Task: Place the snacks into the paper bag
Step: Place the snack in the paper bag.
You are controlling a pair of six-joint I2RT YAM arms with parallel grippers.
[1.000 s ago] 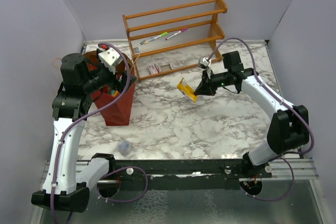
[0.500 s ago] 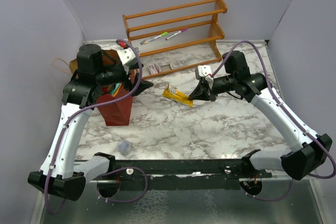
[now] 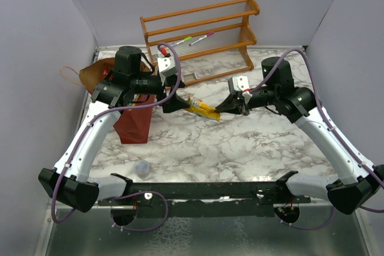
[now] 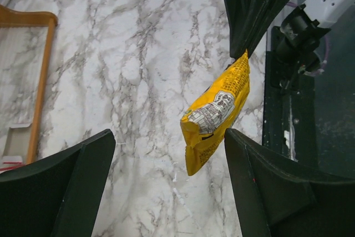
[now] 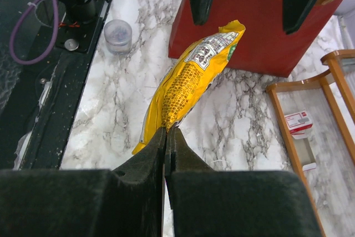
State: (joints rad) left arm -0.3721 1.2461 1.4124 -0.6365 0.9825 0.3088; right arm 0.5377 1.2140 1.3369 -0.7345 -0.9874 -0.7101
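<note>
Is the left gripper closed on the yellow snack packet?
No, the left gripper stands wide open on either side of the yellow snack packet, which only the right gripper pinches.

The marble table (image 3: 240, 142) is lit brightly and evenly from above, and only soft, faint shadows are cast on it. In both wrist views the near fingers (image 4: 55, 192) are rendered dark and slightly blurred, while the yellow packet (image 4: 216, 115) is shown sharp.

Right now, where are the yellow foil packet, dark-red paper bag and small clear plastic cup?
yellow foil packet (image 5: 188, 84): right wrist view, its middle.
dark-red paper bag (image 3: 132, 125): top external view, front wall.
small clear plastic cup (image 3: 141, 168): top external view, its top.
</note>
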